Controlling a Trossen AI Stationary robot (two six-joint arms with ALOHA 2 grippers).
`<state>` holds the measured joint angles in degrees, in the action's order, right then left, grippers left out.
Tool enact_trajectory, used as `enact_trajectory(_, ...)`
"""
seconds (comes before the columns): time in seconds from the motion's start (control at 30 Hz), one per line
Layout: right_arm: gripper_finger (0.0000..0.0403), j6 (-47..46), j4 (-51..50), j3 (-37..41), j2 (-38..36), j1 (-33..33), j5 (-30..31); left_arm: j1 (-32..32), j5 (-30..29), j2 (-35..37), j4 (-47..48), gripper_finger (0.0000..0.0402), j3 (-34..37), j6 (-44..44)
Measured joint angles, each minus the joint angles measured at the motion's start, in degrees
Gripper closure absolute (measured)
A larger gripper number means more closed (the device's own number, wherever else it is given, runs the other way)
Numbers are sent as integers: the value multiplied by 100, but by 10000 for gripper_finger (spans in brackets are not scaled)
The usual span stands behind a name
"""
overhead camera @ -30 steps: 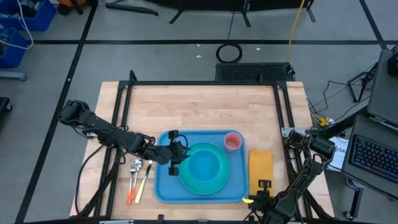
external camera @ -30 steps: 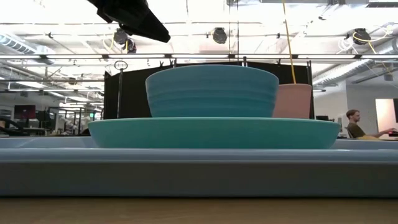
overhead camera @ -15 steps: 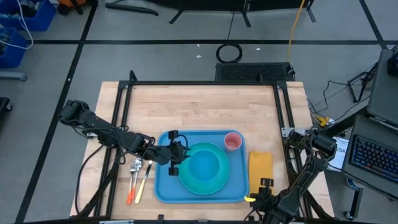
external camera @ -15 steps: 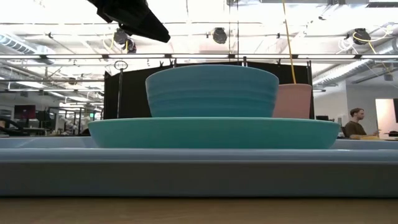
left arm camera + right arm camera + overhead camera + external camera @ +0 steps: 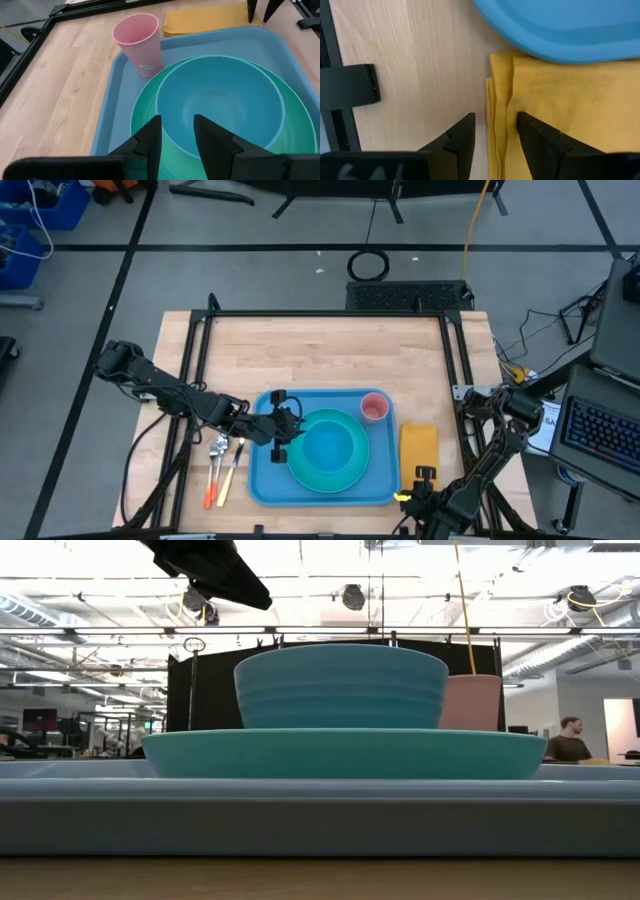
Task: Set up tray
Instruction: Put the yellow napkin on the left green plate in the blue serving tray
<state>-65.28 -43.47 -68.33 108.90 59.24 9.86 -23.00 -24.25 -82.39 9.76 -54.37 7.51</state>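
Wooden table; only the right pincer has opened wider at the napkin.

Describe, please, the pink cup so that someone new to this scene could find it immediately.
Start at the large flat blue plastic tray on the wooden table. In its far right corner, beside the round turquoise plate that carries the blue bowl, stands a small pink plastic cup. It is the only pink thing there, upright and open-topped.

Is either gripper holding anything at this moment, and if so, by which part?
Nothing is held. The left gripper hangs open above the bowl on the tray; the right gripper is open over the yellow napkin's edge.
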Motion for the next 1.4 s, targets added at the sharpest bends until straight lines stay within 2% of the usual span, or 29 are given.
enact_trajectory(0.2,263,-56,-24,99,14,0,-26,0,26,0,-2,282,0,59)
enact_trajectory(0.33,280,-109,-150,186,27,-30,-53,-36,28,-2,-3,282,0,85)
enact_trajectory(0.67,394,-229,198,696,-11,-70,-169,-79,23,-309,-39,282,-2,125)
enact_trajectory(0.87,400,-274,-340,361,-39,-158,-249,-81,-9,-391,-48,282,-2,130)
enact_trajectory(1.07,402,-229,-1445,-50,-361,-267,114,-81,-90,-389,-72,282,-2,161)
enact_trajectory(1.4,402,-556,-2326,-246,-1052,-340,848,-106,-81,-389,-61,282,-2,166)
